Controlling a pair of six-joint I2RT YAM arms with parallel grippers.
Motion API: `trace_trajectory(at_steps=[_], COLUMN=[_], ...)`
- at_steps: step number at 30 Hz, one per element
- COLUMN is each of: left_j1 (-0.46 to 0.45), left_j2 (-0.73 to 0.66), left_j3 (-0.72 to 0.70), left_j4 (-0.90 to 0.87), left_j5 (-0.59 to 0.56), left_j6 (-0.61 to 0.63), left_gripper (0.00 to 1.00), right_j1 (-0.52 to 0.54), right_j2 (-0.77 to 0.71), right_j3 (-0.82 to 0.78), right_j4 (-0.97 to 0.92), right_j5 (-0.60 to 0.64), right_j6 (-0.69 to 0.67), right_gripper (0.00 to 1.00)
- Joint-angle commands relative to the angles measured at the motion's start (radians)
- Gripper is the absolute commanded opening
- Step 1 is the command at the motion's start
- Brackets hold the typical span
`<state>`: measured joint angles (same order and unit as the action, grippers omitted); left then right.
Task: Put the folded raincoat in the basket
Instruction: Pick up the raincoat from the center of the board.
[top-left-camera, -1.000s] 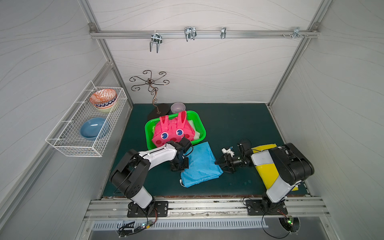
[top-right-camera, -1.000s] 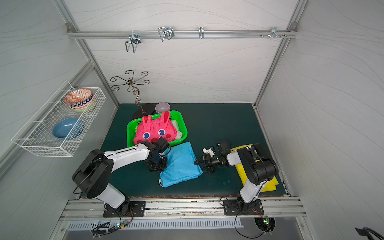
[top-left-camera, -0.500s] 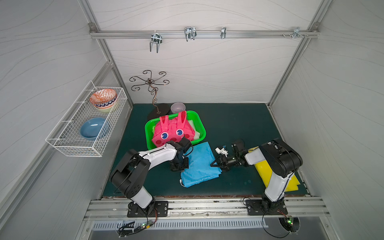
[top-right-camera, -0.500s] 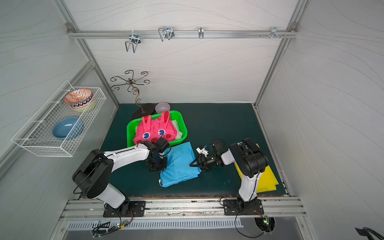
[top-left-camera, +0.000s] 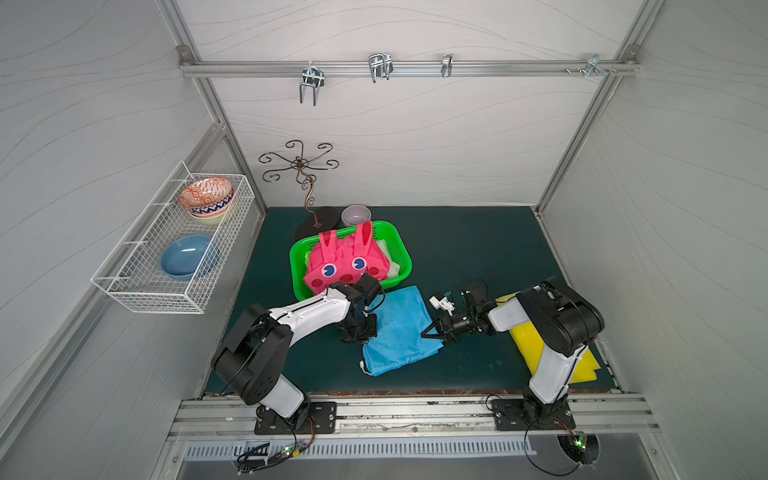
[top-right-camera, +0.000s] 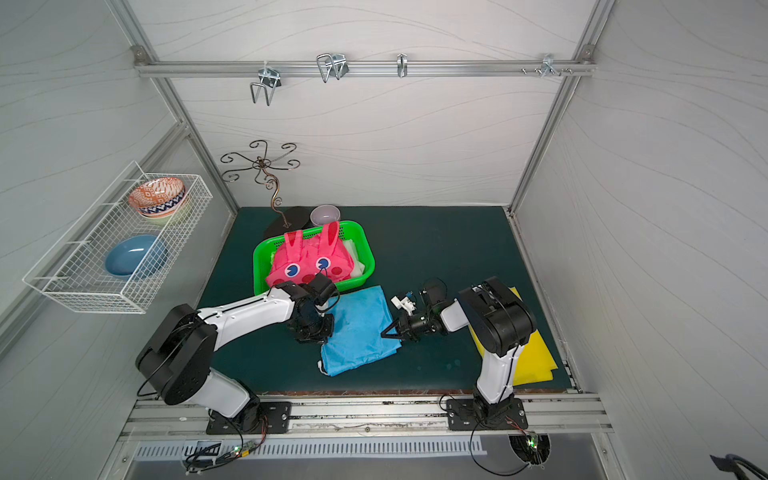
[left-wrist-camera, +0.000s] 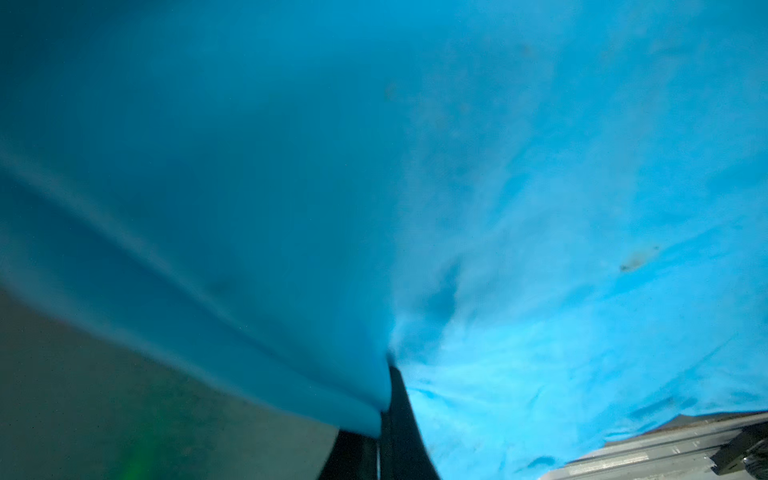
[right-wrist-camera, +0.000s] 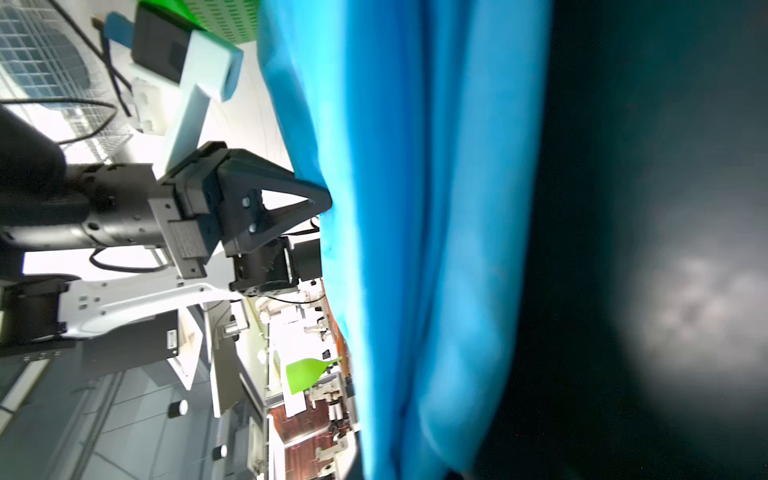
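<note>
On worktop (top-left-camera: 465, 249), blue folded raincoat (top-left-camera: 397, 328) clamped by left end effector (right-wrist-camera: 327, 203), right end effector (top-left-camera: 425, 334); best lifted level over green basket (top-left-camera: 399, 279) wall.

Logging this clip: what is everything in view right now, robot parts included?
blue raincoat: one, blue, folded on the mat in front of the basket
basket: one, bright green, on the mat towards the back
pink bunny raincoat: one, pink, in the basket
yellow sheet: one, yellow, on the mat under the right arm
wire rack: one, white, on the side wall
patterned bowls: a stack, orange and blue, in the rack
blue bowl: one, in the rack
small bowl: one, lilac, behind the basket
scroll stand: one, dark metal, back of the mat
hooks: four, silver, on the rail
mat: one, dark green
left end effector: shut on the blue raincoat
right end effector: shut on its opposite edge
</note>
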<state>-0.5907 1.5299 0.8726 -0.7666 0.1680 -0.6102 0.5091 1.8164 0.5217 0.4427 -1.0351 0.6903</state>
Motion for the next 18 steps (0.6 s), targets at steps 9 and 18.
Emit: trace_trajectory(at_steps=[9,18], left_j1=[0.009,0.015], left_j2=[-0.168,-0.269], left_j3=[0.036,0.071], left_j4=[-0.077,-0.162], left_j5=[-0.01,-0.03], left_j6=[-0.028,-0.034], left_gripper=[0.25,0.32], right_j1=[0.005,0.009], right_j2=[-0.3,-0.638], right_j3=[-0.102,0.006], right_j4=[-0.118,-0.387], right_j5=[0.062,0.131], right_j6=[0.097,0.098], right_gripper=[0.0,0.0])
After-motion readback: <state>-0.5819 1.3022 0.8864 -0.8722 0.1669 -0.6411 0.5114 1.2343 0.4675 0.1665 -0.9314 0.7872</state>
